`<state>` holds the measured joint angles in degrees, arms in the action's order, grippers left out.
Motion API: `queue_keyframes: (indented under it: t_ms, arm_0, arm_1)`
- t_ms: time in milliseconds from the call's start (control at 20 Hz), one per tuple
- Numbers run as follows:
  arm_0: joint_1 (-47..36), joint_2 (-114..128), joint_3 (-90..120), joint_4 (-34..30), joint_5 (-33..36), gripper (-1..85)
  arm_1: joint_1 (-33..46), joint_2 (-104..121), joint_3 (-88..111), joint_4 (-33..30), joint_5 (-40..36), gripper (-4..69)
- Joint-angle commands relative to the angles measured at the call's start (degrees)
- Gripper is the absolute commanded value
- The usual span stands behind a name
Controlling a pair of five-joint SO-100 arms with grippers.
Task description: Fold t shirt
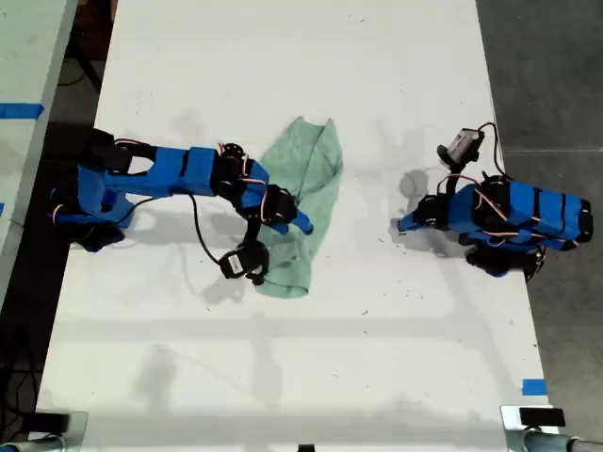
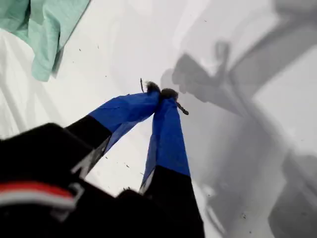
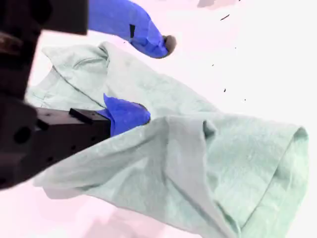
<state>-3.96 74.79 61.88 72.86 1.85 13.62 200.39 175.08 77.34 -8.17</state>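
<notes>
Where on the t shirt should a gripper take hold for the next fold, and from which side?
Probably the free edge of the t shirt toward the exterior view's right, approached from that side. The cloth lies bunched and partly folded, my second gripper is open over its other edge, and my first gripper, shut and empty, sits on the open side.

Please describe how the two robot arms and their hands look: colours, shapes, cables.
Both arms are bright blue blocky segments joined by black motors, with thin black and red-white cables looping along them. My first hand has two long tapering blue fingers with dark tips on a black base. My second hand has rounded blue fingers on a black boxy body. A small black camera hangs beside that arm.
</notes>
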Motion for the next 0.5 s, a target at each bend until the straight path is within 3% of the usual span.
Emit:
queue_keyframes:
  t_ms: [0, 100, 250, 300, 350, 450]
  arm_0:
    - [0.9, 4.7, -3.2, -0.8, -3.6, 18.8]
    - [1.1, 7.6, -2.4, -0.4, -3.3, 18.8]
    - [-2.0, 14.6, 2.1, 13.4, -3.3, 17.2]
    - [-3.3, 24.2, 10.5, 13.0, -3.8, 16.4]
    - [-4.5, 37.0, 22.2, 8.0, -3.0, 0.1]
    - [-9.1, 68.1, 50.2, -7.4, 5.5, 0.0]
  arm_1:
    - [0.0, 0.7, 1.8, 0.0, -0.3, 0.8]
    - [0.0, 0.7, 1.8, 0.0, -0.3, 0.8]
    - [-0.1, 0.7, 1.8, 0.0, -0.4, 0.8]
    - [-0.1, 0.7, 1.8, 0.0, -0.4, 0.8]
    - [-0.1, 0.7, 1.8, 0.0, -0.4, 0.8]
    - [0.0, 0.7, 1.8, 0.0, -0.5, 0.8]
